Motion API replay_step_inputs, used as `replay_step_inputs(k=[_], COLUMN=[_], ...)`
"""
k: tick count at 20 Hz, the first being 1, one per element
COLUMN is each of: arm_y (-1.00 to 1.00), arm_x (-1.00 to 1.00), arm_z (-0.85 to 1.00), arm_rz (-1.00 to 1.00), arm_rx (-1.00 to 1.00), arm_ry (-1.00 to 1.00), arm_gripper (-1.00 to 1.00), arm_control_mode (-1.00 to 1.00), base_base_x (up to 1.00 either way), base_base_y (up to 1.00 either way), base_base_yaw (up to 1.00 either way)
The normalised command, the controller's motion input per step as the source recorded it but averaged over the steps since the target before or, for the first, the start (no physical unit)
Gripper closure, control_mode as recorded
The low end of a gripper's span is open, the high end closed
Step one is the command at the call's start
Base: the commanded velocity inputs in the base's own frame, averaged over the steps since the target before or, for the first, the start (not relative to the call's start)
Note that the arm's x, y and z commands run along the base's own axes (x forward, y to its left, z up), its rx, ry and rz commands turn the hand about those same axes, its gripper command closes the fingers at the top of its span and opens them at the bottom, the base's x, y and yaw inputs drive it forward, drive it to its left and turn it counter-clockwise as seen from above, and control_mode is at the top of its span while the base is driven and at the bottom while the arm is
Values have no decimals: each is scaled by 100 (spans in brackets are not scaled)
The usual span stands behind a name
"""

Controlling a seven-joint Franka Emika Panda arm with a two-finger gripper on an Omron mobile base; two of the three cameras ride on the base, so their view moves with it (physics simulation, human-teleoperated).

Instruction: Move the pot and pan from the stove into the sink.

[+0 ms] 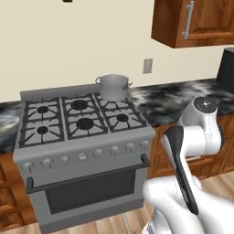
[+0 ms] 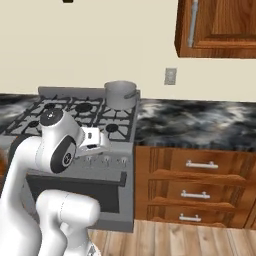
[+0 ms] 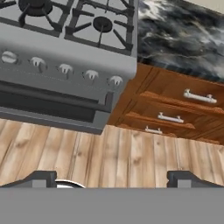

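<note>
The pot (image 1: 113, 87) sits on the stove's (image 1: 82, 153) burner at one o'clock, while the gripper (image 3: 112, 178) hangs above the floor with fingers spread wide, holding nothing.

A kitchen: stove (image 1: 82, 137), marbled counter (image 2: 195, 122) (wooden drawers (image 2: 200, 187) below).
</note>
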Motion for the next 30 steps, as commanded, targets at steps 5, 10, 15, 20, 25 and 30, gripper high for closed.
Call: replay_step_inputs(k=[5, 10, 15, 20, 25, 30], arm_y=[0, 8, 41, 39, 13, 0], arm_x=[0, 11, 49, 44, 44, 45], arm_z=[0, 0, 12, 24, 38, 46], arm_rz=[0, -1, -5, -4, 0, 0], arm_rx=[0, 0, 0, 0, 0, 0], arm_ry=[0, 0, 0, 0, 4, 7], arm_gripper=[-100, -100, -100, -100, -100, -100], arm_control_mode=[100, -100, -100, -100, -100, -100], base_base_x=[70, 48, 0, 0, 0, 0], base_base_y=[26, 28, 0, 0, 0, 0], base_base_yaw=[-1, -2, 0, 0, 0, 0])
